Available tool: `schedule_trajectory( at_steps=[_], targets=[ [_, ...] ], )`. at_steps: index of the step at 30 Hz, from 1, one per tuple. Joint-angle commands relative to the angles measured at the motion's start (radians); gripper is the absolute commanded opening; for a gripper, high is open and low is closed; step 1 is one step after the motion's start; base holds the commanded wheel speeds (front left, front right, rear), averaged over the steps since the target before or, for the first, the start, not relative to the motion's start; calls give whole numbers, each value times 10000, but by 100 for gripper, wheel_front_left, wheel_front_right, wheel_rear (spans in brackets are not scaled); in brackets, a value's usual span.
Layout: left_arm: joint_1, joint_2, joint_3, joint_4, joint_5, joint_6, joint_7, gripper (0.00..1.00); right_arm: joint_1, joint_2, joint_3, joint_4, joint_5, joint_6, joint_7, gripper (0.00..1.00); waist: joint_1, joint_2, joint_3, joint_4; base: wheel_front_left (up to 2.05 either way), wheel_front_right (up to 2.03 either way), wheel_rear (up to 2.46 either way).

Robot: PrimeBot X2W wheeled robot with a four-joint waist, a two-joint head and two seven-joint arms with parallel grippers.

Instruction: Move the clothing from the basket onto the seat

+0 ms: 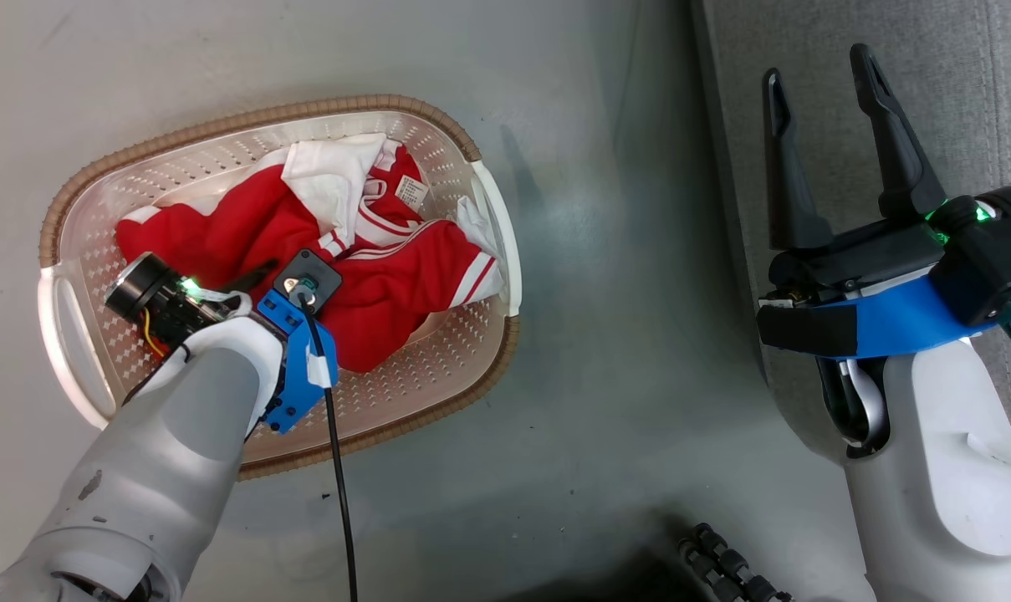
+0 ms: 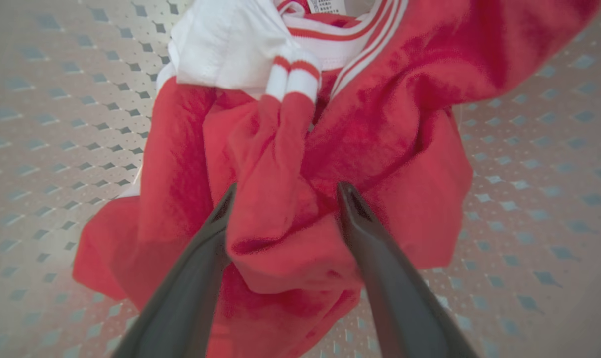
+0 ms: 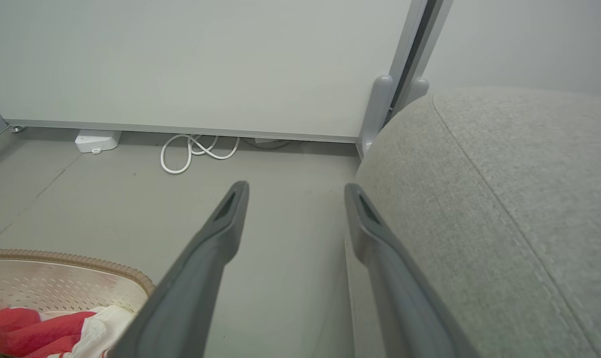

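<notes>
Head view: the basket (image 1: 221,125) sits on the floor (image 1: 622,351) at my left, with the clothing (image 1: 405,284) piled inside, red with white trim. My left arm (image 1: 179,418) reaches down into the basket over the near end of the pile. A black cable (image 1: 338,468) runs off the wrist. My right jaws are released, fingers (image 1: 890,125) spread and pointing up the view over the edge of the grey seat (image 1: 965,92), nothing in them. Basket and seat are well apart.

Left wrist view: left jaws released, wide apart, with one finger (image 2: 191,283) on each side of a bunched red fold of clothing (image 2: 380,129). The fold lies between them and brushes the left finger's tip, not pinched. A white striped cuff (image 2: 295,74) sits further up. The perforated basket bottom (image 2: 56,124) shows on both sides of the pile.

Right wrist view: right fingers (image 3: 206,258) spread, empty gap, bare floor (image 3: 290,223) between them. Seat (image 3: 504,199) is just beside the right finger, seam visible. Basket rim (image 3: 81,261) at lower left, with clothing (image 3: 12,323) in it. White cable (image 3: 191,151) coiled by the wall (image 3: 206,59), small white box (image 3: 96,140) near it.
</notes>
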Motion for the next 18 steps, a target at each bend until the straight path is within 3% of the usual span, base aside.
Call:
schedule_trajectory(
  at_steps=[1, 2, 3, 11, 18],
  targets=[
    [-147, 6, -118, 15, -74, -6, -3, 49, -202, -30, -14, -42, -4, 18, -39, 100, -1, 0, 34, 37, 0, 0, 0],
    [-211, -5, -191, 12, -104, -6, -32, 13, -212, -30, -17, -42, -5, 18, -39, 100, -1, 0, 48, 53, 0, 0, 0],
    [-241, -30, -272, 12, -155, -6, -30, 0, -211, -32, -24, -39, -8, 18, -39, 100, -1, 0, 48, 71, 0, 0, 0],
    [-291, -233, -680, -25, -675, -6, -260, 0, -188, -30, -143, 60, -111, 18, -39, 100, -1, 0, -134, 285, 0, 0, 0],
    [-145, -587, -954, -297, -1182, -6, -1065, 0, -53, -32, -214, 148, -277, 18, -39, 100, -1, 0, -592, 647, 0, 0, 0]
  ],
)
